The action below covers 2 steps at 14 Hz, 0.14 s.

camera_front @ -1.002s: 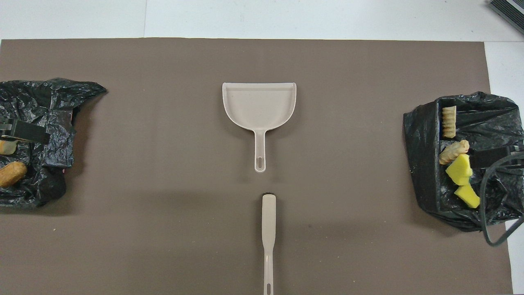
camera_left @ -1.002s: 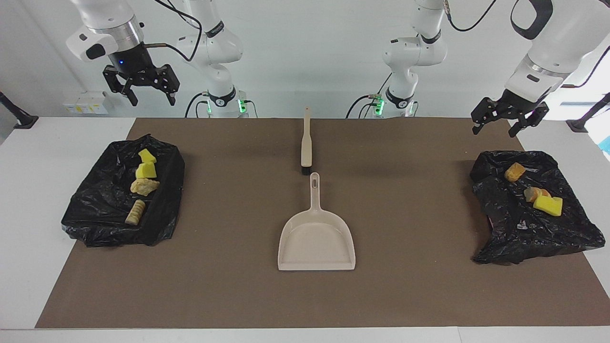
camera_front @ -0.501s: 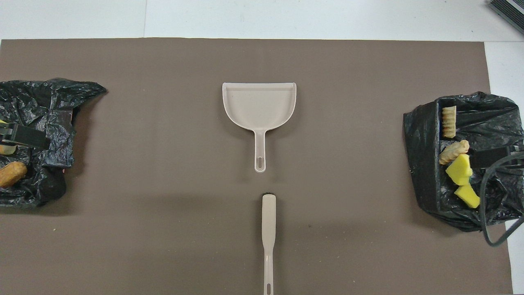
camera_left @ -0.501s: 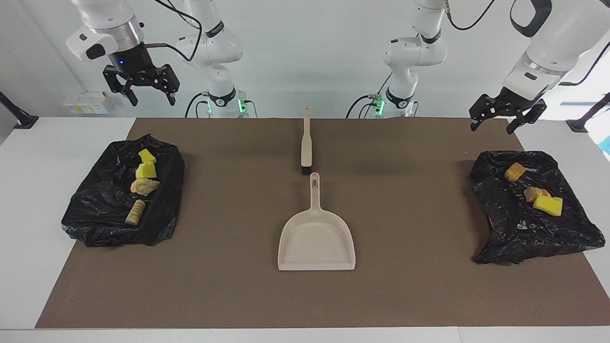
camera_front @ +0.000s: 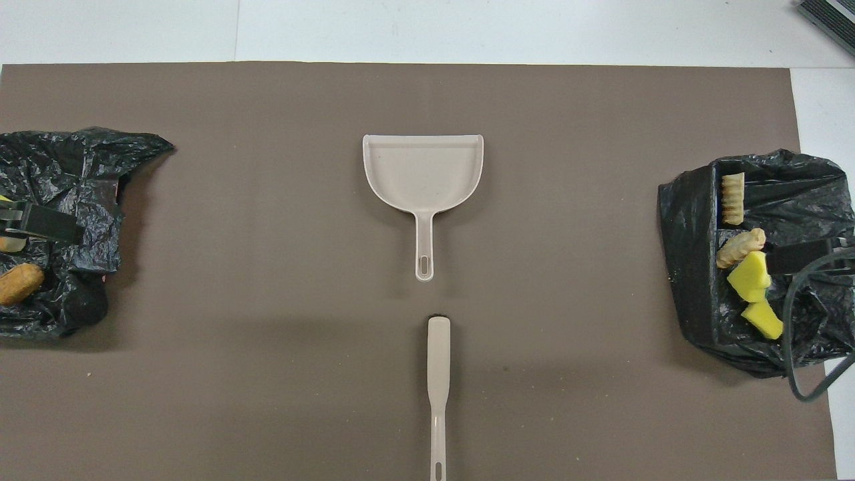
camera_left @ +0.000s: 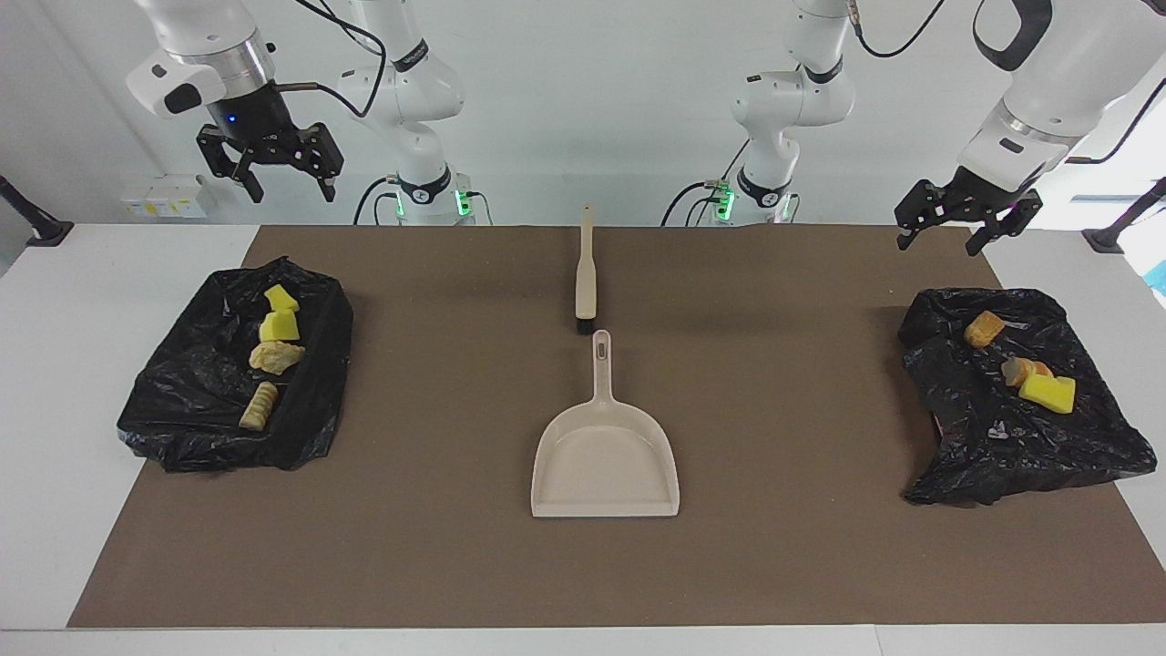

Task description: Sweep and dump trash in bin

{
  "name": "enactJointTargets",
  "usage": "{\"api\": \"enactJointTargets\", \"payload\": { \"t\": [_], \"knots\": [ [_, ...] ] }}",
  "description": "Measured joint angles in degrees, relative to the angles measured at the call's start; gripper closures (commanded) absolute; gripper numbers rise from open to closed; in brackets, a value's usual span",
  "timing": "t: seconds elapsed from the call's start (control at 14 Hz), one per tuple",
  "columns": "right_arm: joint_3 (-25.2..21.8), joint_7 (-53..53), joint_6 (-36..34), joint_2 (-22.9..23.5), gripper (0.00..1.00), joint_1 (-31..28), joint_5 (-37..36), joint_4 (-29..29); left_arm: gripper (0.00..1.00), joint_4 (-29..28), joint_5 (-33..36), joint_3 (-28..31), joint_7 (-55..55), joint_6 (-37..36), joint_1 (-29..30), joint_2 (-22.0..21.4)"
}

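Observation:
The trash lies in two black-bag-lined bins. The bin [camera_left: 182,401] at the right arm's end holds two yellow sponge chunks [camera_left: 280,325] and two tan bread pieces [camera_left: 275,357]. The bin [camera_left: 1020,446] at the left arm's end holds an orange bread piece [camera_left: 984,328], another bread piece [camera_left: 1018,370] and a yellow sponge [camera_left: 1048,393]. My right gripper [camera_left: 291,193] hangs open and empty, high over the edge of its bin nearer to the robots. My left gripper [camera_left: 938,246] is open and empty, raised over the mat beside its bin.
A beige dustpan [camera_left: 606,465] lies mid-mat, its handle pointing toward the robots. A beige brush [camera_left: 585,273] lies in line with it, nearer to the robots. Both show in the overhead view, dustpan [camera_front: 423,170] and brush [camera_front: 437,374], on the brown mat [camera_front: 267,334].
My left gripper has barely moved. The right gripper and all the objects have stayed still.

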Motion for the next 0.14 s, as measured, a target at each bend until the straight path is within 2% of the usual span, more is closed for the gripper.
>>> {"api": "enactJointTargets", "payload": {
  "t": [0.14],
  "knots": [
    [0.0,0.0,0.0,0.0,0.00,0.0,0.0,0.0,0.00,0.0,0.0,0.0,0.0,0.0,0.0,0.0]
  ]
}}
